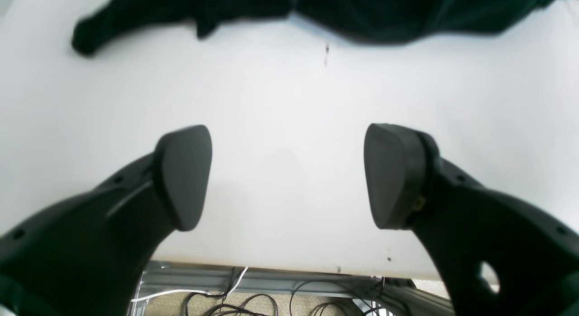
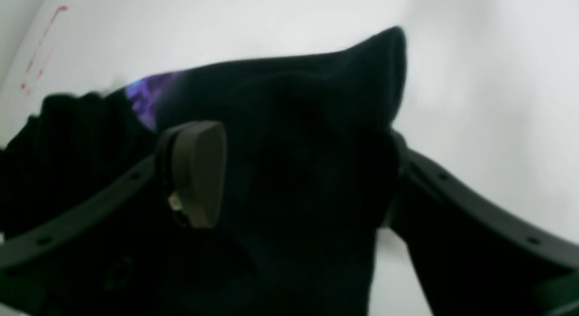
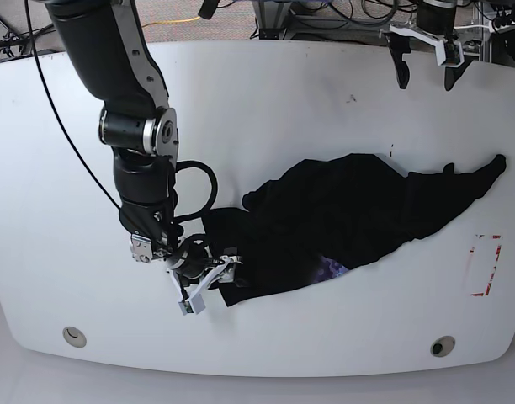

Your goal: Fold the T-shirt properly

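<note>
My right gripper (image 3: 209, 282) sits low at about seven o'clock on the round-cornered white table (image 3: 266, 109), its jaws spread either side of a bunched corner of the large, soft black short-sleeved T-shirt (image 3: 358, 210). In the right wrist view the cloth fills the gap between my pads (image 2: 201, 171), which stand apart, so I judge the fold is straddled, not yet pinched. To grip well I should close on the hem itself, catching both layers close to the edge, and lift only enough to slide the cloth flat without dragging the whole heap.

The shirt lies crumpled in a long diagonal across the middle of the table, running from my right gripper up toward three o'clock, where a sleeve tip points outward. Its small purple-blue printed patch (image 3: 331, 268) peeks out along the lower edge, so the garment is twisted and needs spreading before any fold.

My left gripper (image 3: 426, 57) hangs at about one o'clock near the far edge, jaws wide and empty, well apart from the cloth. It should come down on the sleeve end so both arms can pull the shirt taut together.
</note>
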